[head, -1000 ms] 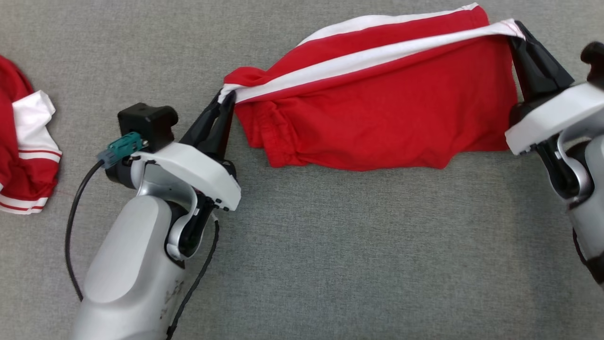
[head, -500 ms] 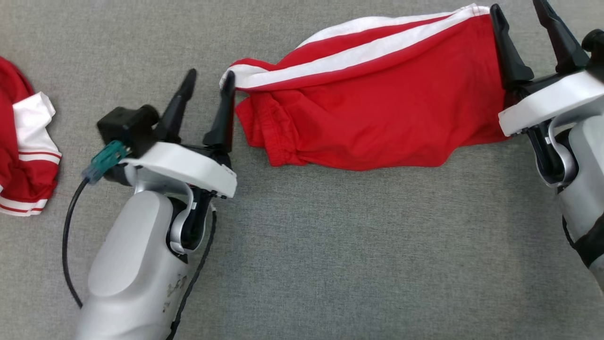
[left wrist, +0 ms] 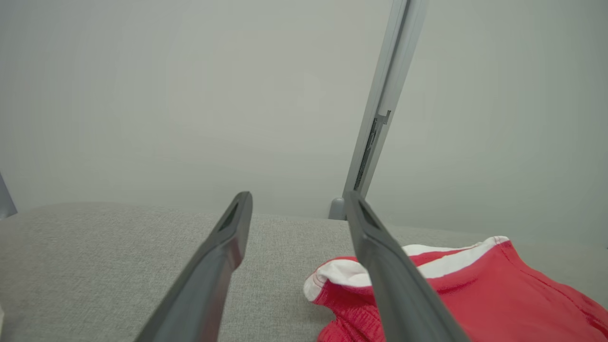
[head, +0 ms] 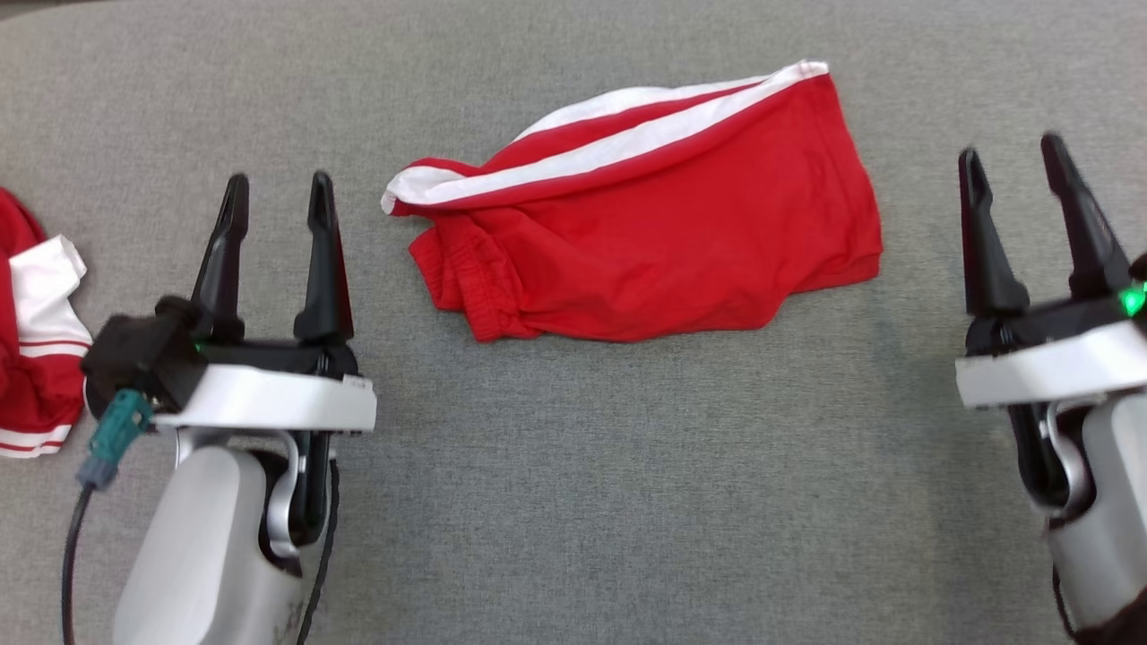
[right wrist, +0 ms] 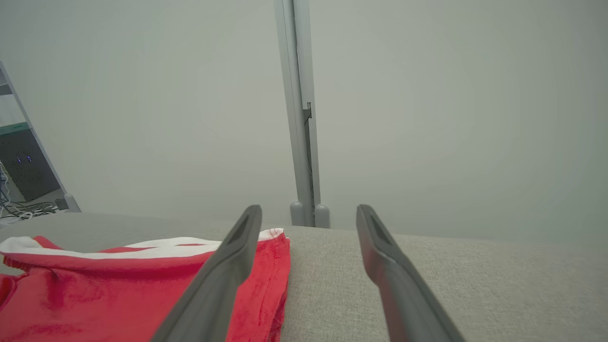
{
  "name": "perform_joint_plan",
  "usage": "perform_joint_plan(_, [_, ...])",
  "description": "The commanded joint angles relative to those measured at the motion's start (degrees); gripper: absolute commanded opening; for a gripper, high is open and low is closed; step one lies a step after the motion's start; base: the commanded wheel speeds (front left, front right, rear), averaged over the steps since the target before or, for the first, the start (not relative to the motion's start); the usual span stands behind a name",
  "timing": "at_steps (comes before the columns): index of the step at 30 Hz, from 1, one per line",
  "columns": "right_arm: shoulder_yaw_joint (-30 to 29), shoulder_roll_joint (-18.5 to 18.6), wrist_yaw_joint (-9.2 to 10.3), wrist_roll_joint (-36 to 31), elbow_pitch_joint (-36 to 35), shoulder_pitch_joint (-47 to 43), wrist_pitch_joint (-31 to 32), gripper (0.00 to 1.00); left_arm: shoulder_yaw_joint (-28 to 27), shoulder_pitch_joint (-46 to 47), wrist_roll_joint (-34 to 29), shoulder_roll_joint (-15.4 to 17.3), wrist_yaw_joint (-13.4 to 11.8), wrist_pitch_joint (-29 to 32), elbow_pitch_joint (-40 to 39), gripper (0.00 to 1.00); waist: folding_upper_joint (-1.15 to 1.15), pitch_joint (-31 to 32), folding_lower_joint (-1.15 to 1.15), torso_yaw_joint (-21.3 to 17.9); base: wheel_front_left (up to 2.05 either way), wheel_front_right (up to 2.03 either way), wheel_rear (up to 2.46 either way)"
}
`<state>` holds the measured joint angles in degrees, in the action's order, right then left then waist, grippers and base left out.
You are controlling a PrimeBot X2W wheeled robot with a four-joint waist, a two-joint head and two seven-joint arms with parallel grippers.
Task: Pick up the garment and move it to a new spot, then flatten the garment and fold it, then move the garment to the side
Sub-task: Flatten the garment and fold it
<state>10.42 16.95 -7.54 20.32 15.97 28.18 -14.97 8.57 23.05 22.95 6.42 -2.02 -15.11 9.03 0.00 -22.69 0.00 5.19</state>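
The garment (head: 654, 233), red shorts with white side stripes, lies folded over on the grey table, its waistband end toward the left. My left gripper (head: 278, 193) stands open a little left of it, holding nothing. My right gripper (head: 1013, 161) stands open to the right of the garment, apart from its hem. In the left wrist view the garment (left wrist: 465, 294) lies right of the left gripper (left wrist: 297, 202). The right wrist view has the garment (right wrist: 118, 289) at the lower left, partly behind a finger of the right gripper (right wrist: 308, 209).
A second red and white garment (head: 36, 358) lies crumpled at the table's left edge. A grey upright post (right wrist: 299, 109) stands behind the far table edge against a pale wall. Grey cloth (head: 627, 502) covers the table's near part.
Both grippers have opened and let go of the garment's ends, then pulled back toward me. The garment has dropped flat onto the table. The head camera has shifted as well.
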Motion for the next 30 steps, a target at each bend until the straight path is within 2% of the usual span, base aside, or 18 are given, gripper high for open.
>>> perform_joint_plan(1, [-1.08,-0.78,0.11,-0.79,-1.42,-3.14,-0.27,1.00,-0.85,-2.07,-1.53,0.12,0.49,-0.02,-0.46,1.00,0.00,1.50,0.00,-1.04,0.00,0.00,0.00])
perform_joint_plan(11, [-4.71,-4.45,0.08,-3.35,-7.26,-14.78,1.42,1.00,-1.68,-7.27,-4.77,-0.80,2.36,-0.02,1.89,1.00,0.00,4.00,0.00,-2.46,0.00,0.00,0.00])
perform_joint_plan(30, [-6.25,-5.03,0.08,-4.33,-10.54,-16.47,3.95,1.00,-1.98,-5.79,-5.98,-2.21,4.00,-0.03,4.13,1.00,0.00,3.12,0.00,-1.81,0.00,0.00,0.00])
